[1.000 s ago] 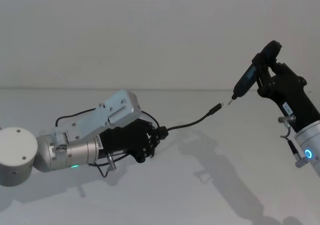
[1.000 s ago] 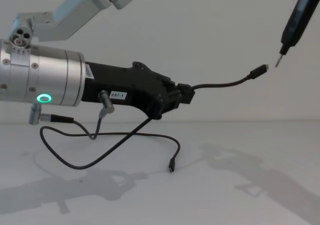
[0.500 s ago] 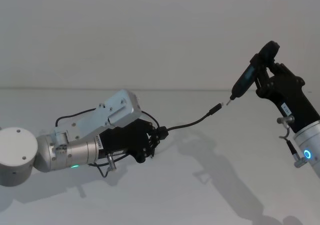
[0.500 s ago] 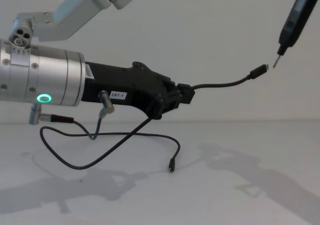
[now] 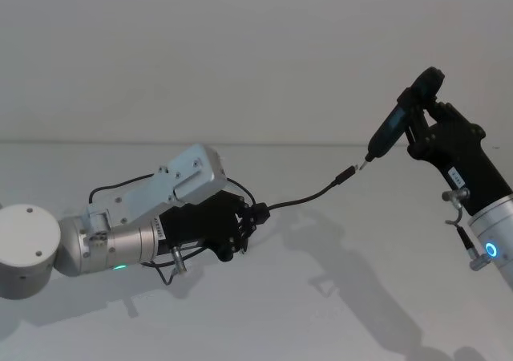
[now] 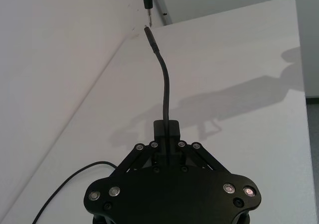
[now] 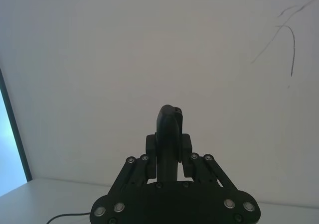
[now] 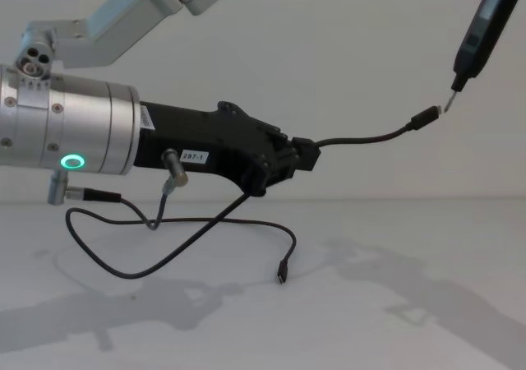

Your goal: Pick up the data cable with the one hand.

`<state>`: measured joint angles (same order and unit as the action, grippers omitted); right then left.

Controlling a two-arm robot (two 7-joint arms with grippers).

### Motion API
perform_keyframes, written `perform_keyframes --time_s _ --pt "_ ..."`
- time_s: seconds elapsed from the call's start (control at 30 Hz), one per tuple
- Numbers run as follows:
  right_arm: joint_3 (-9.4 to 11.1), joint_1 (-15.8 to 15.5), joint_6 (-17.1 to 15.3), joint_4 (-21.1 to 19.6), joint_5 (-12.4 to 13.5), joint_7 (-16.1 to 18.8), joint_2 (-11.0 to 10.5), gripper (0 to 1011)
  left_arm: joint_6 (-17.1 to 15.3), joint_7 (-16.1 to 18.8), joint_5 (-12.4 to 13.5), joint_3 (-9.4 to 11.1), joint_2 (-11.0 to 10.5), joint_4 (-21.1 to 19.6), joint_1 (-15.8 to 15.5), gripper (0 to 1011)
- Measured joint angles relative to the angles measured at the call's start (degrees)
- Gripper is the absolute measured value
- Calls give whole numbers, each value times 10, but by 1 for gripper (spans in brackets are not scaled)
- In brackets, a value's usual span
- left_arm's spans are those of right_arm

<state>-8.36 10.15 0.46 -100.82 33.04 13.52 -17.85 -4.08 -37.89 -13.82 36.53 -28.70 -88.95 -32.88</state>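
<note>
Above table (image 8: 411,337), left tool (image 8: 306,158) grips data cable (image 8: 362,140).

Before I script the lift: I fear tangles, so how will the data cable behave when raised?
Likely semi-floppy: the data cable arcs out unsupported from the shut left pincer, while the rest droops in a loop to the table. Probably light; the trailing plug may drag.

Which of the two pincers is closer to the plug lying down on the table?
The left. The left pincer hangs just above the plug on the table, shut on the data cable. The right pincer is high off to the right, holding a pen-like tool.
</note>
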Motion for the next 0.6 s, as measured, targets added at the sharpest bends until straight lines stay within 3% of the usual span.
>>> perform_keyframes --time_s 0.6 --pt "-4 -1 14 5 -6 7 0 279 0 0 0 0 0 0 0 35"
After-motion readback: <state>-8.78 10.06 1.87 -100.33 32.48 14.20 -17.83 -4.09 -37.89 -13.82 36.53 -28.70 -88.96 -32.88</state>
